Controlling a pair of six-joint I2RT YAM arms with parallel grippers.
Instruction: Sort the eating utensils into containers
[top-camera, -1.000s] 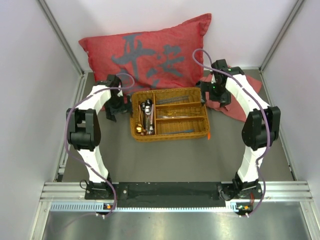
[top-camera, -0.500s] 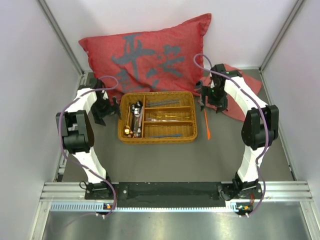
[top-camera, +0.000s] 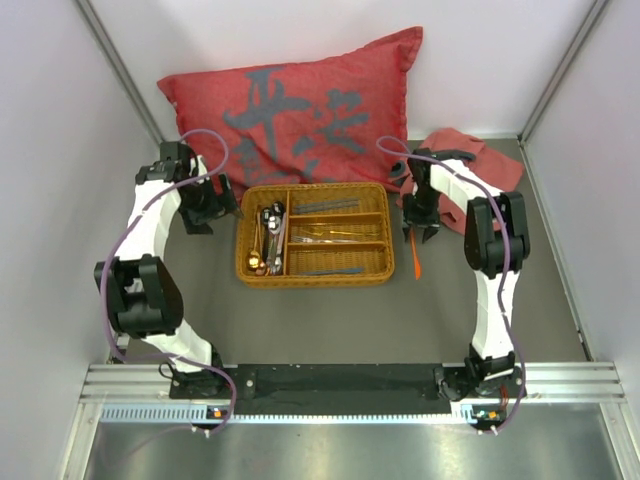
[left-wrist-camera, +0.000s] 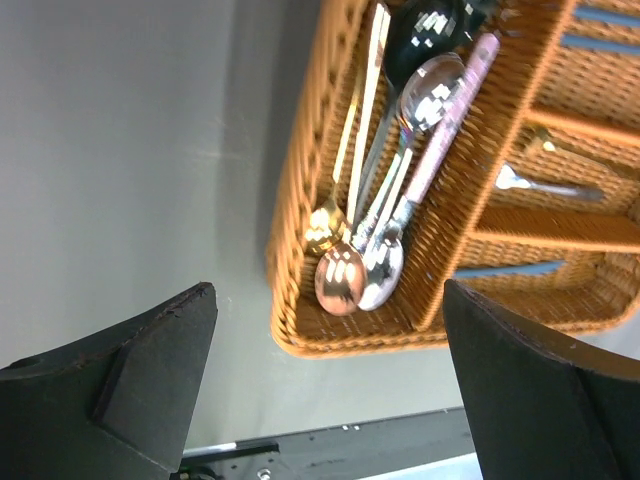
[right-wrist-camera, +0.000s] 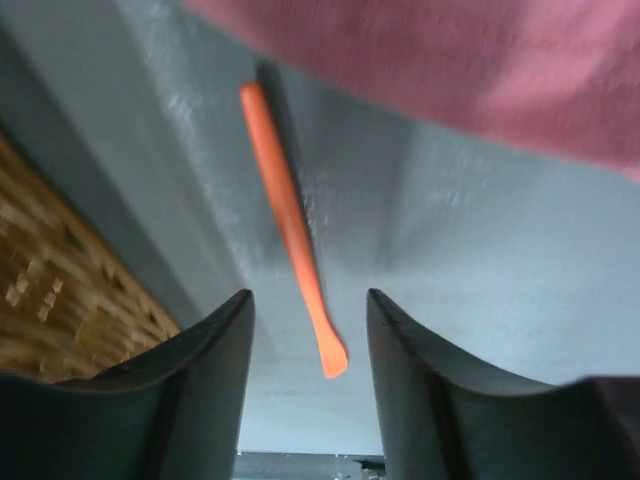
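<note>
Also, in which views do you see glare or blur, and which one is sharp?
Top external view: even light, and the wicker tray is sharp. Left wrist view: bright glare on the spoon bowls; the dark left fingers show clear edges. Right wrist view: the orange utensil is fairly sharp, and the pink cloth above it is blurred.

We find the tray (top-camera: 313, 281) at the middle of the table (top-camera: 330, 330), with the cushion (top-camera: 300, 110) behind it and a cloth (top-camera: 470, 170) at the back right. The long compartment (top-camera: 243, 240) at the tray's left end holds the spoons (top-camera: 268, 240). To its right the three shorter compartments (top-camera: 340, 218) lie one behind another, each with utensils (top-camera: 335, 232) in it. A lone utensil (top-camera: 413, 255) lies on the table just right of the tray, apart from it. The right gripper (top-camera: 420, 228) stands over it between tray and cloth, a finger on either side. The left gripper (top-camera: 195, 215) stands just left of the tray.
</note>
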